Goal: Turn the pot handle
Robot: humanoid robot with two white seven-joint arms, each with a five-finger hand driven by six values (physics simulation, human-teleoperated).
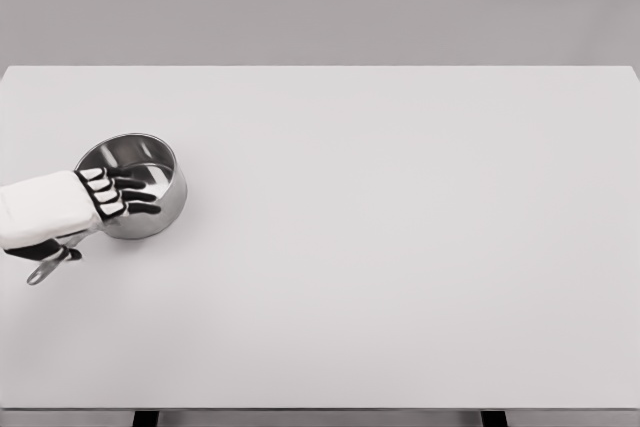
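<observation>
A shiny steel pot (165, 209) stands on the white table (400, 247) at the left. Its thin metal handle (42, 272) points toward the lower left, and only the end shows. My left hand (112, 195) comes in from the left edge and lies over the handle's root and the pot's near rim. The black-tipped fingers (135, 196) stretch out flat across the pot's opening, not curled. The thumb (58, 250) hangs below the palm beside the handle. I cannot tell whether the palm touches the handle. The right hand is out of view.
The table's left edge runs close to the pot and handle. Its front edge lies near the bottom of the view, with two dark legs below it. A plain grey wall stands behind the table.
</observation>
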